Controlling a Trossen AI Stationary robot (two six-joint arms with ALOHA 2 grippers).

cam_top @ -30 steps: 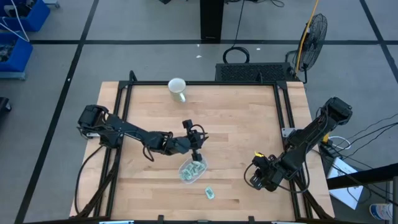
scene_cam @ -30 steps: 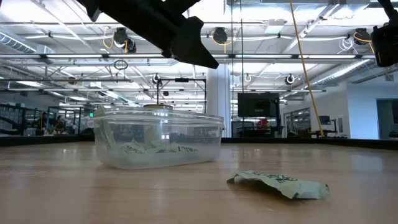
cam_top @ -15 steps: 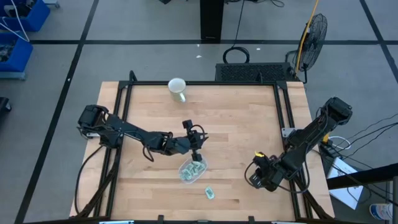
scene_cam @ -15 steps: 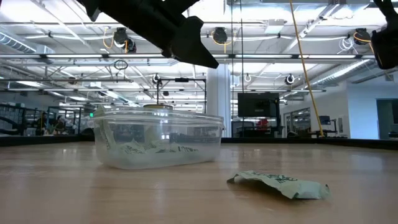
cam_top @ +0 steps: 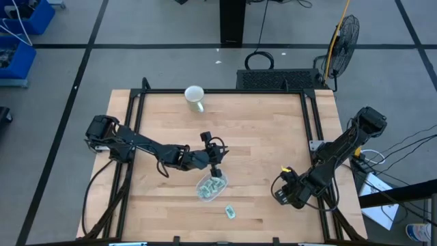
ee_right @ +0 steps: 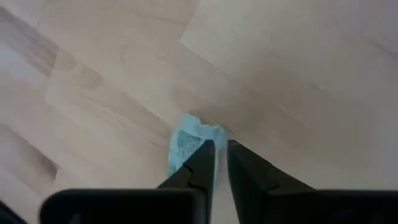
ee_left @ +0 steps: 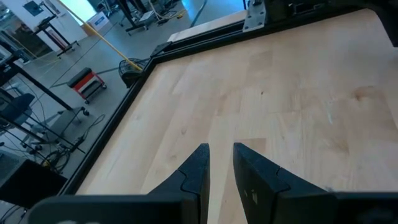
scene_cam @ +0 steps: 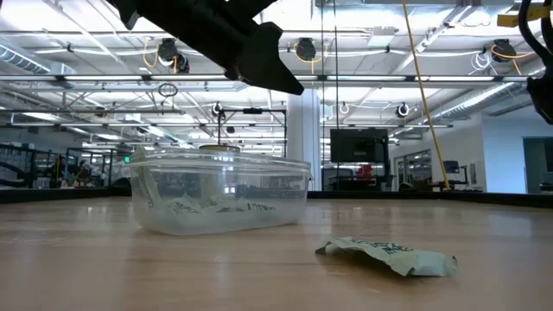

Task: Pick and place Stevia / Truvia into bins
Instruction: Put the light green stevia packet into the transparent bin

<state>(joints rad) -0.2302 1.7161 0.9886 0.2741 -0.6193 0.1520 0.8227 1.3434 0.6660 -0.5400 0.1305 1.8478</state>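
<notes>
The see-through plastic bowl stands on the table's near middle and has several pale green sachets lying in it. One more sachet lies flat on the wood on the near side of the bowl. My left gripper hovers just beyond the bowl's far rim, part open and holding nothing. My right gripper is to the bowl's right, near the table's right edge, and is slightly open, holding nothing. My right gripper has the loose sachet in its wrist view, with one end behind its fingertips. The fingers come from above, pointing down. The sachet lies on the wood, and the rest of it sticks out to one side of the fingers.
A white mug stands near the table's far edge. A black frame runs along the table's sides. Bare wood lies between the bowl and my right gripper.
My right gripper has come down and drifted a little toward the table's left, toward the bowl. In the low view only a bit of its arm shows, at the picture's top right.
</notes>
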